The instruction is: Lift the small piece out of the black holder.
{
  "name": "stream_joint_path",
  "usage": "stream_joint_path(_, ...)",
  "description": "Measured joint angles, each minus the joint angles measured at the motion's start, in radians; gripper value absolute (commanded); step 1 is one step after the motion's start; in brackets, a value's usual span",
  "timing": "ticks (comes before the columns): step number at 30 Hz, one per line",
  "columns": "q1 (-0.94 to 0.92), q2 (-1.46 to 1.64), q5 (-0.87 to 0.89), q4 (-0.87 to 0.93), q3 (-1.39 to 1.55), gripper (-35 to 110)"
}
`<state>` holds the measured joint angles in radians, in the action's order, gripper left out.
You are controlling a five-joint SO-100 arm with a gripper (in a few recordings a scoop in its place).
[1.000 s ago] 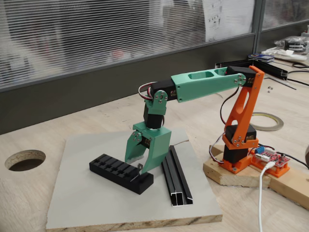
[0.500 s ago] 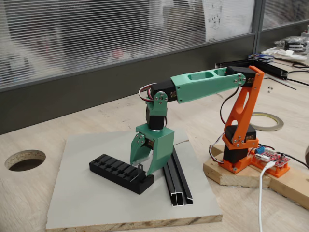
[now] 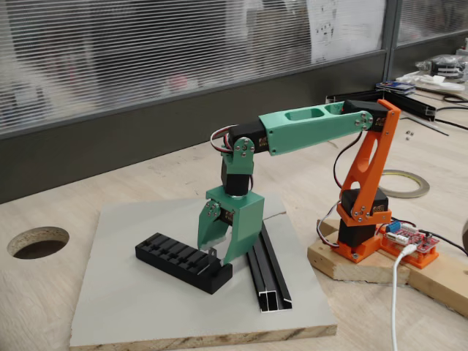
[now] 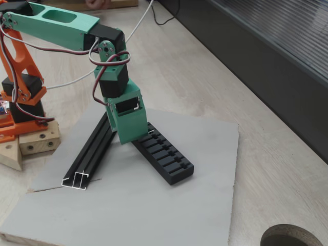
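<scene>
Since a second ago the hand (image 3: 213, 251) has swung a little to the right along the black holder (image 3: 183, 262) and settled; over the last half second it has hardly moved.

Nearest in a fixed view, the holder lies slantwise on the grey board (image 3: 131, 307), with the black channel rail (image 3: 267, 274) just beside it on the right. At the holder's right end the small piece (image 3: 213, 252) stands up as a thin grey tab, and the hand's green fingers come down around it, narrowed but with a gap showing; whether they pinch it yet I cannot tell. In the other fixed view the hand (image 4: 128, 139) hides that end of the holder (image 4: 165, 154).

My reading: this is the grasping step. Next comes a firm pinch, then a straight lift so the tab does not jam.

Farther back, papers on the window carry print too small to read.
</scene>
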<state>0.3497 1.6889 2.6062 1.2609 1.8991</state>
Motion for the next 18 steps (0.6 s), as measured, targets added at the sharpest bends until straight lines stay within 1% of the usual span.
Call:
stream_joint_path(12,0.0,0.0,0.0,0.0,0.0,40)
stream_joint_path(18,0.0,0.0,0.0,0.0,0.0,30)
